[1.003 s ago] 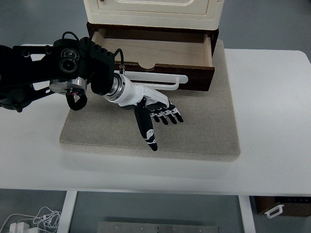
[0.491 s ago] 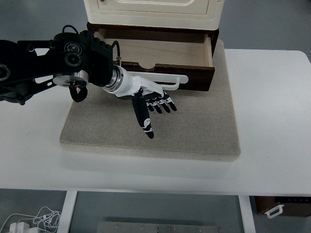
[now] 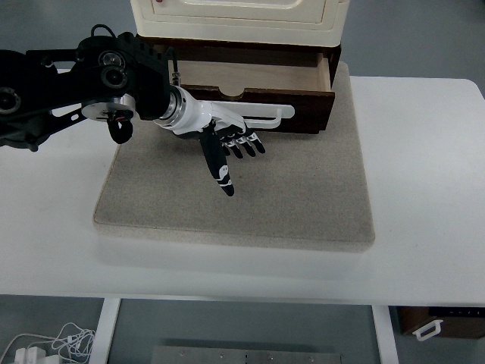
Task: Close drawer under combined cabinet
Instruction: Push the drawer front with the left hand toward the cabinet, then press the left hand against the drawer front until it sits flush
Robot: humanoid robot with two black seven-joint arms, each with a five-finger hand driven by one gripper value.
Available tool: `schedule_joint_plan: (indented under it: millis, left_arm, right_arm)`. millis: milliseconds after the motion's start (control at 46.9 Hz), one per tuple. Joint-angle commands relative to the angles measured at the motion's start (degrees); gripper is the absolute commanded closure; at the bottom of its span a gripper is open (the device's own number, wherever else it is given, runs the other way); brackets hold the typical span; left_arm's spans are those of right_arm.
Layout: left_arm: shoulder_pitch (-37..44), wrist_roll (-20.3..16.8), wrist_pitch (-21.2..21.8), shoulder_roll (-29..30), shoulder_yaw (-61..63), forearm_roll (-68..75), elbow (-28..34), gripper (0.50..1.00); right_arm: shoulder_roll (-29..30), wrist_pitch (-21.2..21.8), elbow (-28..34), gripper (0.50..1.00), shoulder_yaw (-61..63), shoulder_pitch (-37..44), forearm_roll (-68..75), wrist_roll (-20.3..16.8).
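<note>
While the drawer stands partly open: it (image 3: 250, 83) juts from under the cream cabinet (image 3: 239, 19).
Left hand (image 3: 223, 144): fingers spread, grasping nothing, against the drawer's white handle (image 3: 261, 115).
Mat (image 3: 303, 189): beneath the drawer, on the table (image 3: 424, 189).

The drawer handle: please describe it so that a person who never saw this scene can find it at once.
On the white table lies a grey mat, and at its far edge stands a cream cabinet with a dark wooden drawer partly pulled out beneath it. The handle is the white horizontal bar across the drawer's front, the only white part on dark wood, beside the left hand.
</note>
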Motion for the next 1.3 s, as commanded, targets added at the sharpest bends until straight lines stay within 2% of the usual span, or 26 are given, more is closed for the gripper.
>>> schedule_joint_plan:
  millis: [0, 811, 1280]
  left_arm:
    - [-0.1, 0.0, -0.2, -0.4, 0.0, 0.6, 0.7, 0.506]
    - [0.0, 0.0, -0.3, -2.9, -1.1, 5.2, 9.6, 0.51]
    - [0.1, 0.0, 0.8, -3.6, -1.5, 5.1, 11.8, 0.514]
  right_arm:
    - [0.0, 0.0, 0.0, 0.548, 0.0, 0.0, 0.0, 0.0]
    - [0.0, 0.0, 0.0, 0.548, 0.0, 0.0, 0.0, 0.0]
    - [0.0, 0.0, 0.0, 0.548, 0.0, 0.0, 0.0, 0.0]
